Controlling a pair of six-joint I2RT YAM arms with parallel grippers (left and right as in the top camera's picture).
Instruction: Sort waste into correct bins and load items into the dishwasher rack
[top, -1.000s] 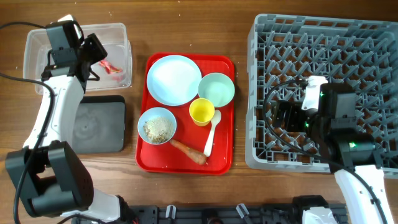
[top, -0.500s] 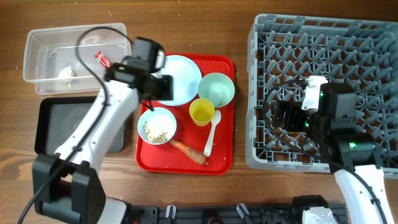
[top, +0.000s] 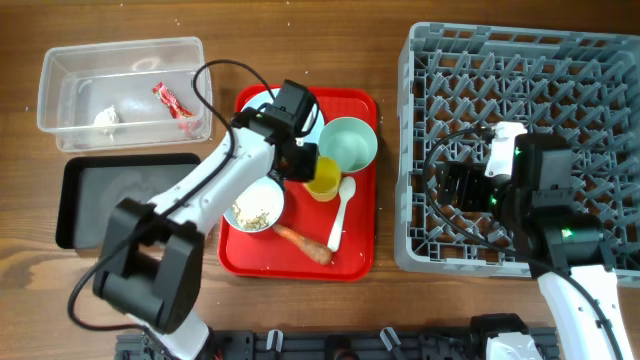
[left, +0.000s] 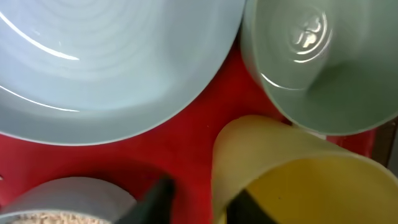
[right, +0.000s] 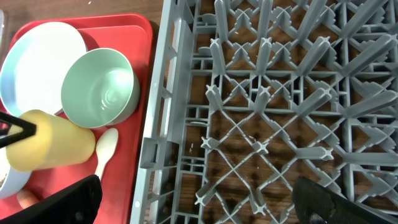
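My left gripper is closing over the red tray. In the left wrist view one finger is inside the yellow cup and one is outside its wall. The cup stands between the white plate, the mint-green bowl and the light-blue bowl of rice crumbs. The carrot piece and white spoon lie beside it. The red wrapper and white tissue lie in the clear tub. My right gripper is open and empty above the grey rack.
The black tray lies below the clear tub at the left. The red serving tray sits between the bins and the rack. The right wrist view shows the rack's left wall next to the red tray.
My left arm has swung from the clear tub rightward to the red tray and come down at the yellow cup. The wrapper stays in the tub. The right arm has not moved.
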